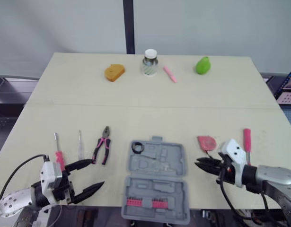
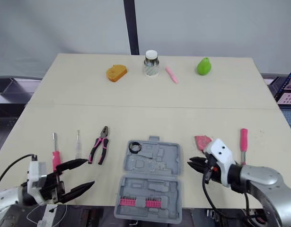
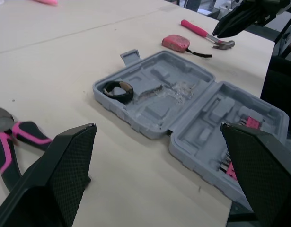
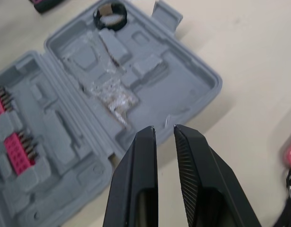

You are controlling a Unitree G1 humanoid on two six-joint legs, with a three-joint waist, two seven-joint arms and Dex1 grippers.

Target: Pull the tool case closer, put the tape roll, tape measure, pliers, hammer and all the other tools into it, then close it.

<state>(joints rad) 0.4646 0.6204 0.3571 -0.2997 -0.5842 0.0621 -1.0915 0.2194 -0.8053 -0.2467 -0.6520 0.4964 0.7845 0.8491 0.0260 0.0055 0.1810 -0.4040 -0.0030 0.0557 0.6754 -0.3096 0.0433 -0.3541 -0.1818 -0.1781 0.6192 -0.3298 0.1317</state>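
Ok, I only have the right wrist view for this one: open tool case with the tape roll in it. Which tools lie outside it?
Observer: The pliers lie left of the tool case, with a clear-handled screwdriver and a pink screwdriver further left.
Reviewer: And the hammer?
Observer: The hammer lies right of the case, beyond the pink tape measure.
Reviewer: Is the left claw holding anything?
Observer: No, the left claw is open and empty, close to the pliers.
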